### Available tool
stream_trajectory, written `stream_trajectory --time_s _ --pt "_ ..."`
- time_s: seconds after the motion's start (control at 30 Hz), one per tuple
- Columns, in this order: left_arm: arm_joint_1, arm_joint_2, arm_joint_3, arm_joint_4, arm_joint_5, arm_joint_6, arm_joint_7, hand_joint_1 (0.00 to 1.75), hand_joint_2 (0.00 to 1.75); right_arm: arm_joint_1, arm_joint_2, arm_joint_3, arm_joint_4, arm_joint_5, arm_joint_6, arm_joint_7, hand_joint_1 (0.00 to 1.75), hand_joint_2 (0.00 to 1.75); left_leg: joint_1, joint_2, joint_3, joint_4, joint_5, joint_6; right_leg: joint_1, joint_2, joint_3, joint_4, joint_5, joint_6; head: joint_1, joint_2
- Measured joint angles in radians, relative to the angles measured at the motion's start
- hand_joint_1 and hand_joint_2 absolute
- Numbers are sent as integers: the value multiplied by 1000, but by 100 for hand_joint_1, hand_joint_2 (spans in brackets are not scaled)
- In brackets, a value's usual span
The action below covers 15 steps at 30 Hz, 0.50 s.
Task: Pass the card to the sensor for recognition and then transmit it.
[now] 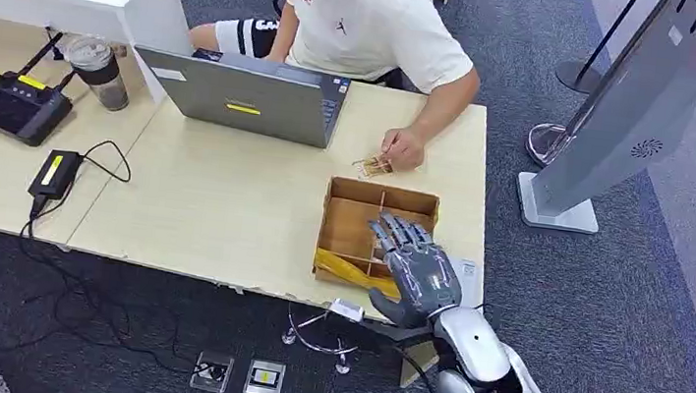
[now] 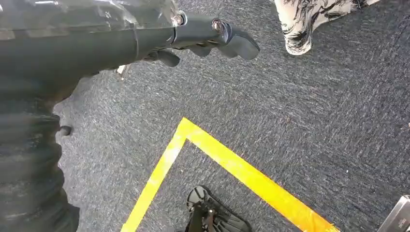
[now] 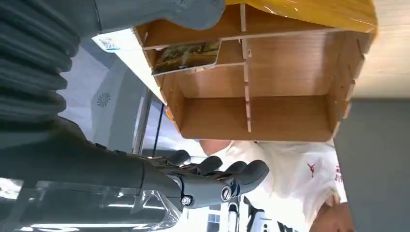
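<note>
Hovering over the near right corner of the wooden divided box [image 1: 361, 220], the right hand [image 1: 413, 263] has its fingers spread and slightly curled, holding nothing. The box sits at the right end of the desk [image 1: 223, 212], and the card [image 3: 186, 57] rests tilted in one of its compartments, the small middle one at the box's right side, as far as the right wrist view lets me judge. From that view the card sits just beyond the thumb [image 3: 193, 9], on the palm side of the hand, with the fingers [image 3: 232, 176] held clear above the box rim. Its long edge appears to run along the compartment's divider.

The left hand [image 2: 212, 36] hangs low over the carpet, fingers loosely extended and empty, well apart from the box, so the right hand is plainly the nearer one. My judgement: the reach calls for a short drop straight into that compartment, with the walls leaving little room for the fingers. A person's hand [image 1: 402, 150] rests on the desk just beyond the box.
</note>
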Motion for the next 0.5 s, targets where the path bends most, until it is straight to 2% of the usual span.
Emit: stream_trajectory --time_s 0.5 --pt "0 0 -1 0 3 2 0 0 175 -29 5 2 155 24 -69 10 0 175 0 0 0 0 0 0 0 0 0 0 0 0 0 0"
